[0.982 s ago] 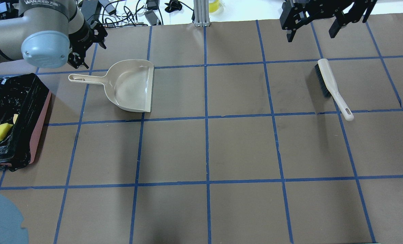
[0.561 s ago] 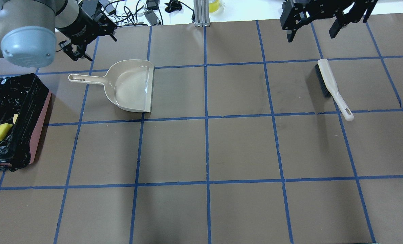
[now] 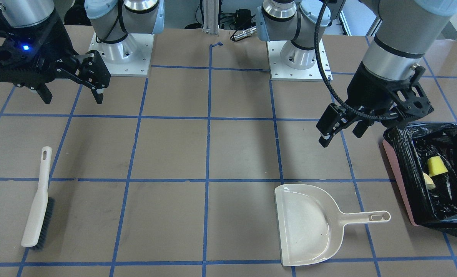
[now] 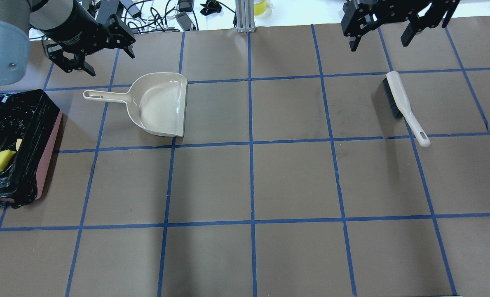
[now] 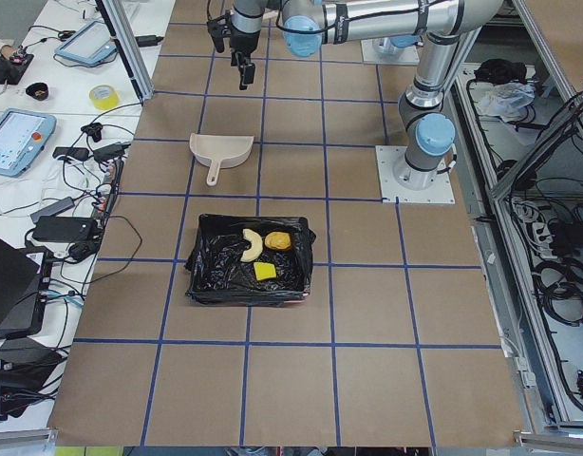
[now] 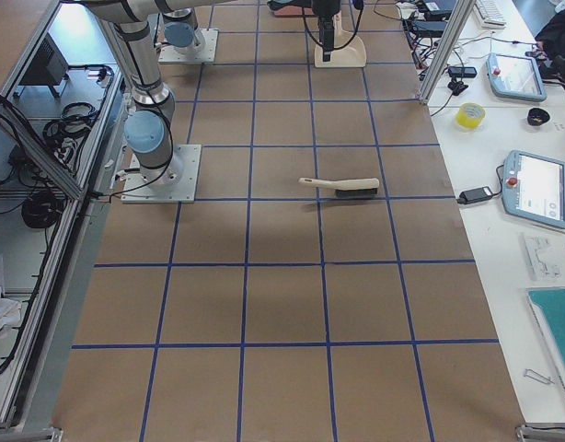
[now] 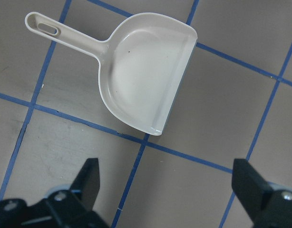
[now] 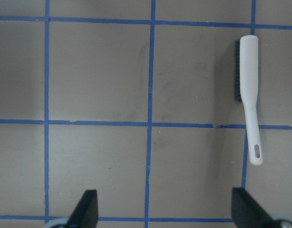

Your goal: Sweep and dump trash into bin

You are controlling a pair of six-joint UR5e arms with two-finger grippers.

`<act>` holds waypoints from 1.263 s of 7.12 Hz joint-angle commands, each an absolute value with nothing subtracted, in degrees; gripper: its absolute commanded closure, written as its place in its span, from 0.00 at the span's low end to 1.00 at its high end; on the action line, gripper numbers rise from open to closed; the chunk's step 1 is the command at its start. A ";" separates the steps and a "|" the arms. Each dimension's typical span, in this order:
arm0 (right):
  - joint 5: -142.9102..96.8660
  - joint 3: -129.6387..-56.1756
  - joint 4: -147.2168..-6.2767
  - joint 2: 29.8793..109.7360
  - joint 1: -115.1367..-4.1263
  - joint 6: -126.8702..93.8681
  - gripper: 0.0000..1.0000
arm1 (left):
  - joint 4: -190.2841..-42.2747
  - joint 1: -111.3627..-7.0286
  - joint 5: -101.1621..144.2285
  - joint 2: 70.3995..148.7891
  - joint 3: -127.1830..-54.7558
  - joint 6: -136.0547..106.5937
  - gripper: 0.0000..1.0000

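1. Left end effector (image 3: 339,138) has risen since a second ago, and the big elbow joint is still in the overhead view. Dustpan, brush and bin haven't budged.
2. Left end effector is released: fingers (image 7: 89,178) spread wide, nothing between them. It hangs high above the counter.
3. Bin (image 3: 399,181) sits at the counter's left end, black liner in it. From the front-facing view I see the left end effector just off the bin's corner, raised and touching nothing.
4. All the trash is in the bin: yellow-green wedge (image 5: 264,272), croissant piece (image 5: 253,244) and golden-brown lump (image 5: 277,241) lie close together on the liner.
5. Dustpan (image 4: 162,105) lies flat on the counter beside the bin with nothing in it, handle toward the bin. It shows below the left end effector in my wrist view, well apart from it.
6. Right end effector (image 4: 378,44) is released too, fingers wide, holding nothing.
7. Brush (image 4: 397,97) lies on the counter's right side, under the right end effector but apart from it.
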State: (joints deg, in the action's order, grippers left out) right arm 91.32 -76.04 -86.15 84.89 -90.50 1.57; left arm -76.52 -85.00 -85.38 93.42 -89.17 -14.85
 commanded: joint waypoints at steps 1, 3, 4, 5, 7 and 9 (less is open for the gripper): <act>91.23 -76.03 -86.22 84.90 -90.44 1.67 0.00 | -85.49 -90.41 -89.87 90.71 -88.86 -9.96 0.00; 91.23 -76.03 -86.22 84.90 -90.53 1.50 0.00 | -86.13 -92.90 -91.32 89.48 -89.12 -3.81 0.00; 91.23 -76.03 -86.13 84.90 -90.53 1.49 0.00 | -89.61 -93.07 -90.80 87.82 -88.60 -3.26 0.00; 91.23 -76.03 -86.22 84.90 -90.53 1.49 0.00 | -90.61 -92.99 -91.05 86.06 -88.42 -3.25 0.00; 91.23 -76.03 -86.13 84.90 -90.53 1.41 0.00 | -92.46 -92.73 -90.79 84.64 -88.33 -3.25 0.00; 91.14 -76.64 -86.31 84.99 -90.53 1.41 0.00 | -92.46 -92.72 -90.70 84.73 -89.03 -3.25 0.00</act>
